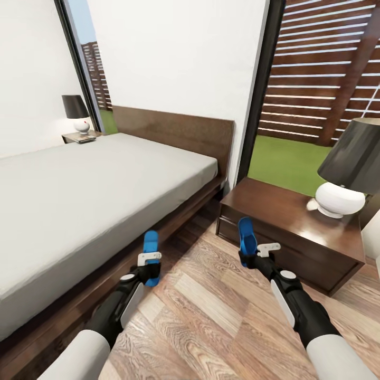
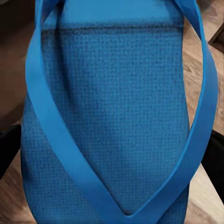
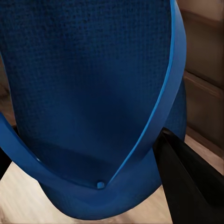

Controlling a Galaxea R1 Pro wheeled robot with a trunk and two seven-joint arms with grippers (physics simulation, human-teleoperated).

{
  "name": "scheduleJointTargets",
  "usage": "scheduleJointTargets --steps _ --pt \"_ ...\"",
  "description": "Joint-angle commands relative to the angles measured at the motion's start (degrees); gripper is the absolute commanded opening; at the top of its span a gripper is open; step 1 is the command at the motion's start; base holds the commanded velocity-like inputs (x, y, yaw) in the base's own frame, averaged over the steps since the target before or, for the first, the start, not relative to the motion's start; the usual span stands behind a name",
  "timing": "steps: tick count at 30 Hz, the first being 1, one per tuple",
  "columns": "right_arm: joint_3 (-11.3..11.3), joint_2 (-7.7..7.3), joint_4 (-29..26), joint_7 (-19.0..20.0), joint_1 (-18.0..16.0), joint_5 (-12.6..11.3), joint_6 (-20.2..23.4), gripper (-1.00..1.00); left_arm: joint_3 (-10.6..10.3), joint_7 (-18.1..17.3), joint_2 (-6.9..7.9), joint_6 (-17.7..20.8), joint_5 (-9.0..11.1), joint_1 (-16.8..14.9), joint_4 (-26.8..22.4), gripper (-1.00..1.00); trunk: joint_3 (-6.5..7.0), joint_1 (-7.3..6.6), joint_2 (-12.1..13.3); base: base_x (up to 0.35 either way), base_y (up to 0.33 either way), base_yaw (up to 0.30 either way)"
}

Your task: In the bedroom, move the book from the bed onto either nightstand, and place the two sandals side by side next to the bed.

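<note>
My left gripper (image 1: 150, 270) is shut on a bright blue sandal (image 1: 151, 243) and holds it above the floor beside the bed (image 1: 95, 184). Up close, this sandal (image 2: 112, 116) shows its sole and toe straps. My right gripper (image 1: 248, 258) is shut on the other sandal (image 1: 246, 235), in front of the near nightstand (image 1: 285, 211). A dark finger (image 3: 186, 182) presses that sandal (image 3: 84, 84). A thin flat thing (image 1: 85, 139) lies on the far nightstand (image 1: 74, 138); it is too small to tell whether it is the book.
A lamp (image 1: 345, 174) with a dark shade stands on the near nightstand, and another lamp (image 1: 78, 113) on the far one. Wood plank floor (image 1: 211, 316) runs between the bed and the near nightstand. Tall dark-framed windows (image 1: 316, 79) are behind.
</note>
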Motion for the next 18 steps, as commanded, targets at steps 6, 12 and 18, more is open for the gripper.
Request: scheduleJointTargets --steps 6,12,18 --pt "0.2 -0.11 -2.0 -0.3 0.4 -0.4 2.2 -1.0 0.0 0.6 2.0 0.2 0.8 1.0 -2.0 -1.0 -0.05 -0.01 0.0 0.0 0.0 0.0" --pt "0.2 -0.18 -3.6 -0.2 0.5 -0.4 4.1 -1.0 0.0 0.5 2.23 0.1 0.6 1.1 -3.5 -1.0 -0.05 -0.01 0.0 0.0 0.0 0.003" --pt "0.2 -0.19 -3.6 -0.2 0.5 -0.3 4.1 -1.0 0.0 0.6 2.29 0.1 0.5 1.1 -3.5 -1.0 -0.05 -0.01 0.0 0.0 0.0 0.237"
